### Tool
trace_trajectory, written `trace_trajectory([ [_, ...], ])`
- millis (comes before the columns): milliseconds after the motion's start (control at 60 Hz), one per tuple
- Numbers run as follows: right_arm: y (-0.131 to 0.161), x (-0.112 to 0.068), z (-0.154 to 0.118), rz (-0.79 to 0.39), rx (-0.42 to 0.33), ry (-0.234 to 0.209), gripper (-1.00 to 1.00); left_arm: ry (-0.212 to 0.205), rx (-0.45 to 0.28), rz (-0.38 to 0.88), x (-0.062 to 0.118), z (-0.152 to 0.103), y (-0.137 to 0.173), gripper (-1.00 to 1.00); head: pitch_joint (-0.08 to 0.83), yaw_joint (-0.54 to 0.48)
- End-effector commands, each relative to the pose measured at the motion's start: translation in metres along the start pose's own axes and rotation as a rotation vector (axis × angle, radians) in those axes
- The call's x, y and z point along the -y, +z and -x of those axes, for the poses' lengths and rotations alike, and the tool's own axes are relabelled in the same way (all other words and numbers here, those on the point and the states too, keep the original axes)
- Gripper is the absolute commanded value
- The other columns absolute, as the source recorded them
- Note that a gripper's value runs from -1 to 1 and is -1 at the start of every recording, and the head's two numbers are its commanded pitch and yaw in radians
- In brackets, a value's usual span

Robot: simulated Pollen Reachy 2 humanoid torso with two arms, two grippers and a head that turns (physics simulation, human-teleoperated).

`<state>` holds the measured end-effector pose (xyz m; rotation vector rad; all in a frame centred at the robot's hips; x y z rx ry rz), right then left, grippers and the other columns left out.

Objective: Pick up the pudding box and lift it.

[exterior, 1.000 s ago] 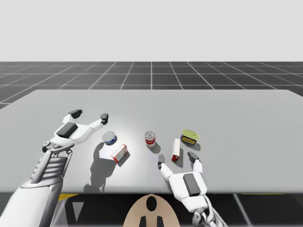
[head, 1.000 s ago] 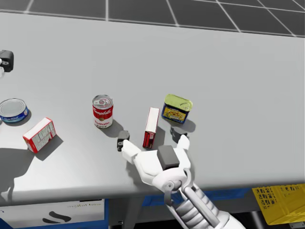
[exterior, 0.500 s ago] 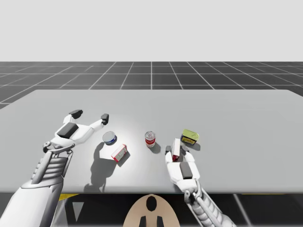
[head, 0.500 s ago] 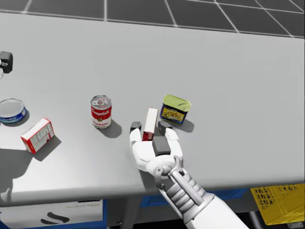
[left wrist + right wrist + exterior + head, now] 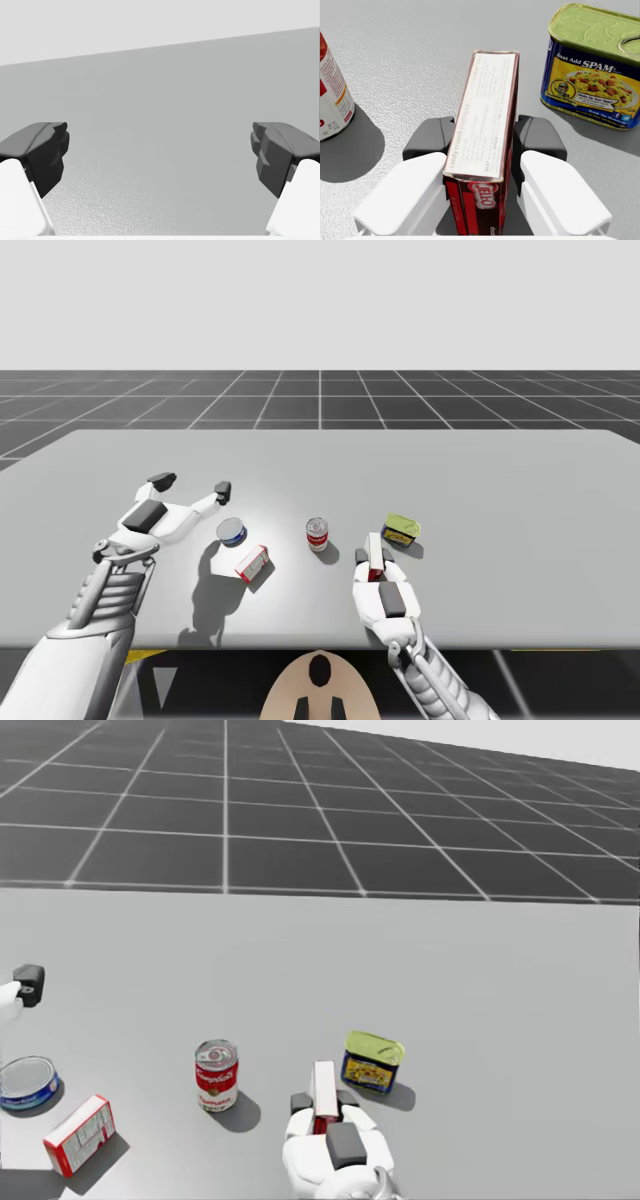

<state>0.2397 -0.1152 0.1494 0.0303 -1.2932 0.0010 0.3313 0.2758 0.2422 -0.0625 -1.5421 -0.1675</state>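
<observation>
My right gripper (image 5: 485,142) clasps the red pudding box (image 5: 485,100) from both sides, just beside the blue rectangular tin (image 5: 590,75); my left gripper (image 5: 161,150) hangs spread wide.

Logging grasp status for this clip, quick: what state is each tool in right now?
Left tool: open, holding nothing.
Right tool: closed on the narrow red box, gripping it from both sides.
</observation>
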Motion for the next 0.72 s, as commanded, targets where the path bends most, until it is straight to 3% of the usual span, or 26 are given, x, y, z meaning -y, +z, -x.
trace_trajectory([
  [17,0.006,-0.025,0.001,-0.031,-0.021,-0.084,1.0,-0.001,-0.001,0.0,0.001,0.0,0.0,-1.0,0.366,-0.2],
  [150,0.01,-0.025,-0.002,-0.039,0.002,-0.067,1.0,-0.003,0.0,0.005,0.001,0.001,0.0,-1.0,0.327,-0.2],
  [267,0.021,-0.023,-0.024,-0.055,0.07,-0.056,1.0,-0.001,0.001,0.007,0.001,0.001,0.0,-1.0,0.326,-0.21],
  [500,0.056,-0.01,-0.093,-0.09,0.28,-0.012,1.0,0.008,0.007,0.005,0.001,0.001,-0.002,-1.0,0.323,-0.21],
  [717,0.092,0.008,-0.16,-0.08,0.541,0.03,1.0,0.017,0.003,0.003,-0.001,0.001,-0.003,-1.0,0.317,-0.22],
])
